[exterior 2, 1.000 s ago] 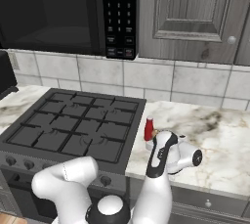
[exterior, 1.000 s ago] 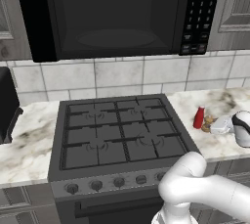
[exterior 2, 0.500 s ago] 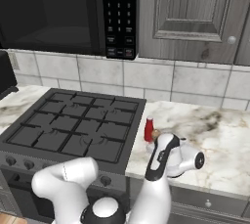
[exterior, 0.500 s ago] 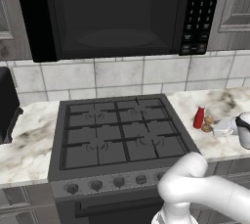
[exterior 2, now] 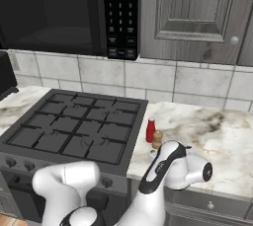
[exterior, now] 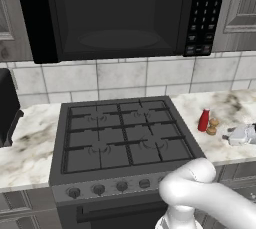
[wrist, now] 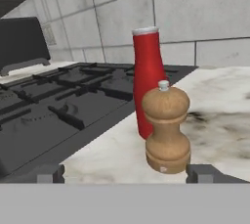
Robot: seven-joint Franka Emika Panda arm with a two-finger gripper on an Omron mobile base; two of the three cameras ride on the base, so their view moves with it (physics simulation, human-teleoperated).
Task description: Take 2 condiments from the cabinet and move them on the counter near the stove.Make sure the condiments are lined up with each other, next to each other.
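Observation:
Two condiments stand side by side on the marble counter (exterior: 235, 108) just right of the stove (exterior: 120, 133): a slim red squeeze bottle (wrist: 148, 78) and, in front of it, a brown wooden shaker (wrist: 166, 127). They also appear as the red bottle (exterior: 204, 120) with the shaker (exterior: 213, 126), and the red bottle (exterior 2: 150, 130) with the shaker (exterior 2: 157, 139). My gripper (wrist: 125, 173) is low over the counter, open, facing the shaker from a short distance and holding nothing. The cabinet is in view.
A black microwave (exterior: 120, 13) hangs over the stove (exterior 2: 74, 126), and a grey panelled door cabinet (exterior 2: 197, 13) is on the wall to its right. A dark appliance (exterior: 7, 105) sits on the counter left of the stove. Bare counter (exterior 2: 217, 136) stretches right of the condiments.
The hand has drawn back a little from the two condiments, which stay in place. Its jaws have stayed wide.

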